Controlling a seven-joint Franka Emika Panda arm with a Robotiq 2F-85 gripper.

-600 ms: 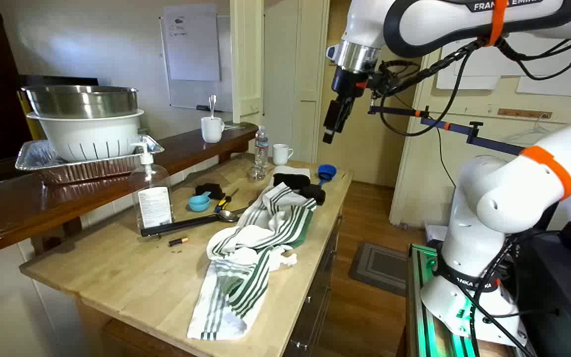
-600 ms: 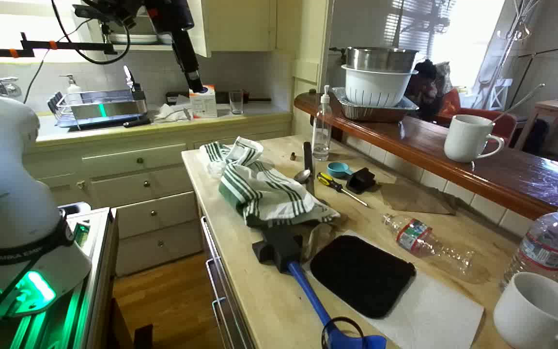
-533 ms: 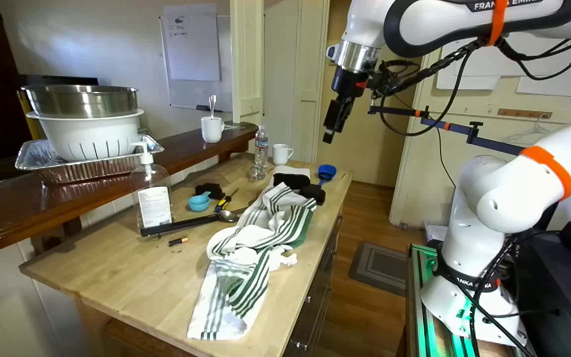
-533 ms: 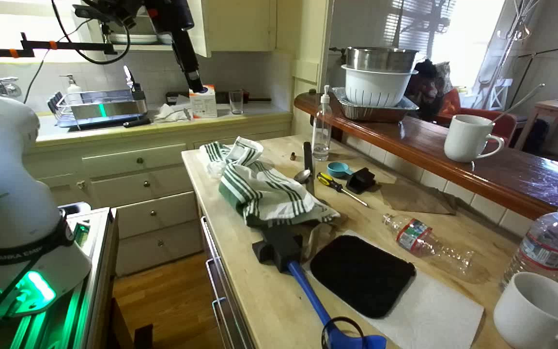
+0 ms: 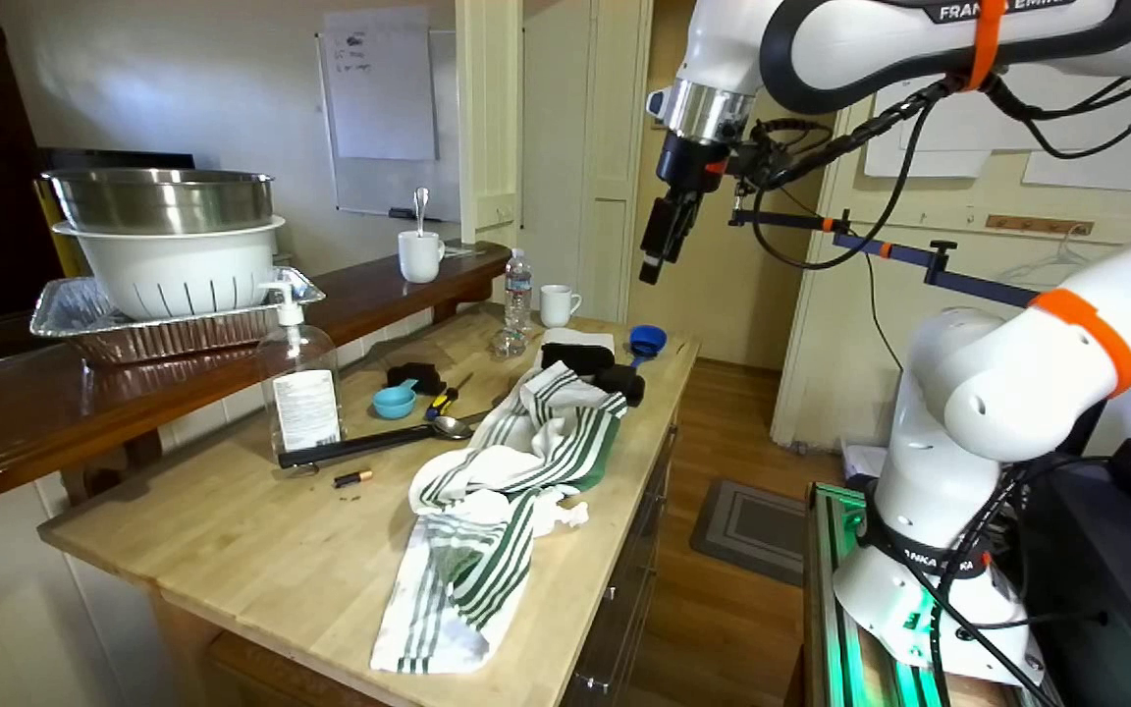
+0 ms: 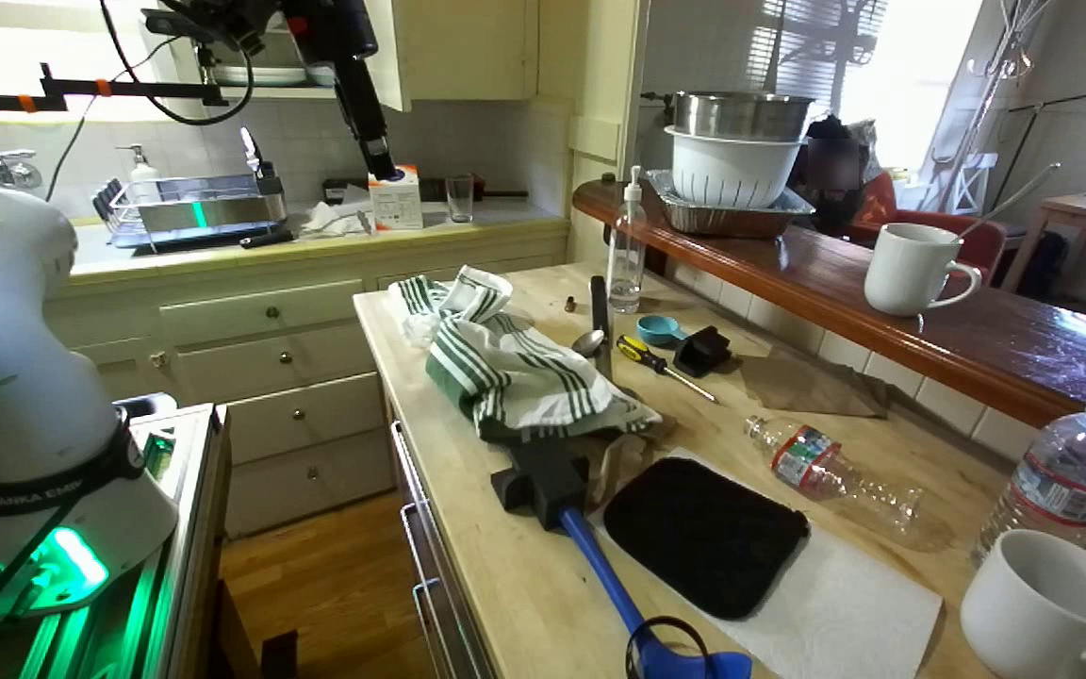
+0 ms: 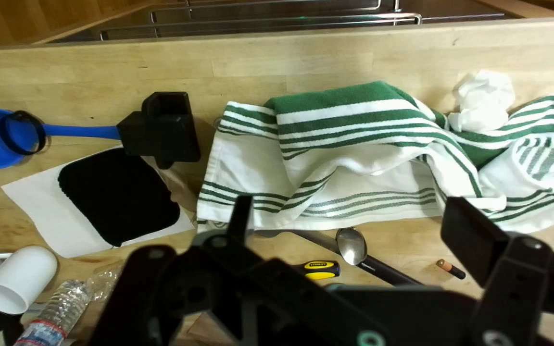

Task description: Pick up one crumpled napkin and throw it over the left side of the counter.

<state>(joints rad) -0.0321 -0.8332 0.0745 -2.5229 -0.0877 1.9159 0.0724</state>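
Hanging high, well apart from the pale wooden surface (image 7: 248, 62), with the gripper (image 7: 351, 216) spread wide and holding nothing; in the wrist view, showing a green-and-white towel (image 7: 368, 151) at twelve o'clock from it and a spoon (image 7: 351, 246) at six; next, showing a yellow-and-black screwdriver (image 7: 322, 270) at seven; farther, finding the crumpled napkin (image 7: 485, 100) between one and two, touching the towel near the surface's twelve-o'clock edge; beyond, showing a white mug (image 7: 29, 274) between eight and nine.

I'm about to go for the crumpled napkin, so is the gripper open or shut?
The gripper is open: in the wrist view its two fingers stand wide apart, with nothing held between them.
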